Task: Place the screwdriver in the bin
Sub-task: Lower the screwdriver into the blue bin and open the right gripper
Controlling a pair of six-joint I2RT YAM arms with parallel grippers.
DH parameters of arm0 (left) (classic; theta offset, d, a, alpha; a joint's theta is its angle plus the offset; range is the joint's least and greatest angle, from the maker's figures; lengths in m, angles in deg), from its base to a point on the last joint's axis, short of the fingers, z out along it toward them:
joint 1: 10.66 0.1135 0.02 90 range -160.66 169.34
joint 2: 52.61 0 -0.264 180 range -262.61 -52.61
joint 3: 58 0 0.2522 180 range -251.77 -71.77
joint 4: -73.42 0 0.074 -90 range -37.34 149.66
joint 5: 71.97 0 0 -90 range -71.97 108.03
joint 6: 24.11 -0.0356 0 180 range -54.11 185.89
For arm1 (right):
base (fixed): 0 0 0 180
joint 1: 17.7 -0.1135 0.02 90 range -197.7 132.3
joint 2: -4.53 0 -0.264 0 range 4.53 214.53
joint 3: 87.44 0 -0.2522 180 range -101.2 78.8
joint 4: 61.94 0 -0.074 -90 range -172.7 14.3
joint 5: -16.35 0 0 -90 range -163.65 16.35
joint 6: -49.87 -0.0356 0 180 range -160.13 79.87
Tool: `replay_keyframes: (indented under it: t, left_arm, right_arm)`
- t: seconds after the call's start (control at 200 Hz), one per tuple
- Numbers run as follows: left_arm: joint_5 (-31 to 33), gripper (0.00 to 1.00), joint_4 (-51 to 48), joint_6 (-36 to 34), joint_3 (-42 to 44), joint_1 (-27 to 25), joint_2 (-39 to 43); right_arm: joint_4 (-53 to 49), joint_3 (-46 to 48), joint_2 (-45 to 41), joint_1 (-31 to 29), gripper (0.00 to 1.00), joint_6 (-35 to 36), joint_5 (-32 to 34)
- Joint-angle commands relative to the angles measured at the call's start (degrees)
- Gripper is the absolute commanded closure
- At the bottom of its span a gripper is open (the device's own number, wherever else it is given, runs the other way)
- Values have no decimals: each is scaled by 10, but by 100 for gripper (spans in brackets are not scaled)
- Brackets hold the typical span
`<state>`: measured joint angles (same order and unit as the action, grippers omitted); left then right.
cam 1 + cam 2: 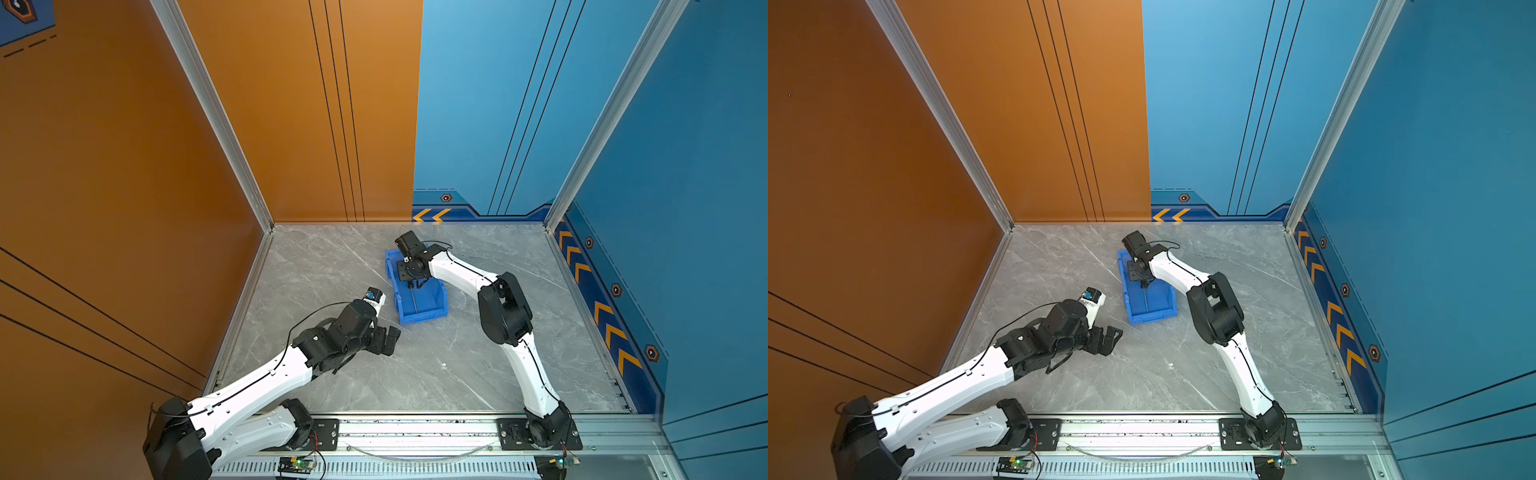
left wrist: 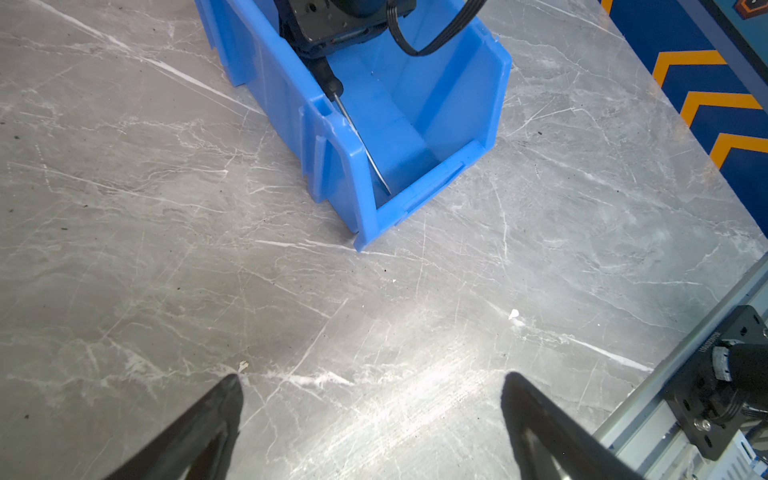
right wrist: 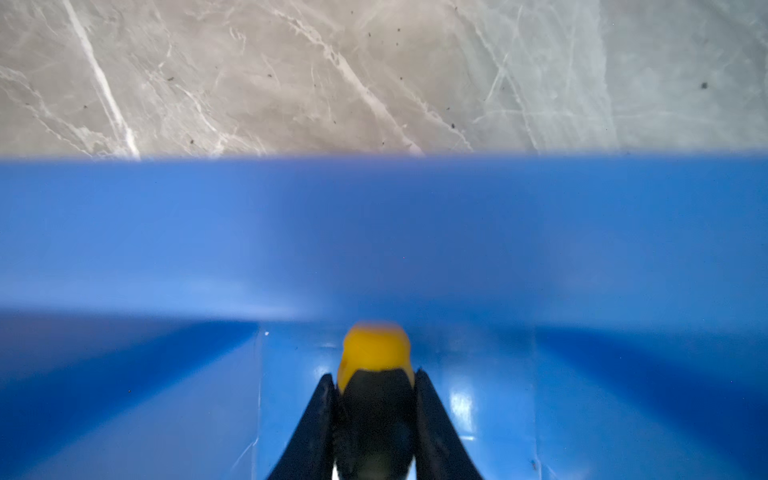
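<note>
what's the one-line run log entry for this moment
right pincer: shut on screwdriver | screwdriver: inside blue bin, not yet released | left pincer: open, empty

White arms (image 1: 257, 382), black joints (image 1: 505, 309), cables (image 2: 415, 52)

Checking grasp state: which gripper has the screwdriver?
The right gripper, shut on the screwdriver handle inside the bin. The left gripper is open and empty over the table.

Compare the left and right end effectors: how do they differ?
The right end effector is shut on the screwdriver; the left end effector is open and empty. The right reaches into the bin; the left hovers over the table beside it. Both are black.
</note>
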<state>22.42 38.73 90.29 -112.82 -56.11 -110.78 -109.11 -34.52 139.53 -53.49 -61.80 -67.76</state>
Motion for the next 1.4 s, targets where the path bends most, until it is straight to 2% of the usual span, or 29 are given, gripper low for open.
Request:
replay_keyframes:
  t: [0.0,0.616,1.006,1.392]
  left_arm:
    - [26,2,-17,10,-3,-5,16]
    - [72,2,-36,40,32,-4,85]
    - [71,2,-45,35,41,-5,110]
    - [68,2,-79,15,54,-5,167]
  right_arm:
    - [7,-20,12,-1,89,-13,16]
    - [12,-18,16,-12,73,-9,24]
    - [12,-5,-13,-20,70,-5,46]
    - [12,4,-49,-36,61,-10,79]
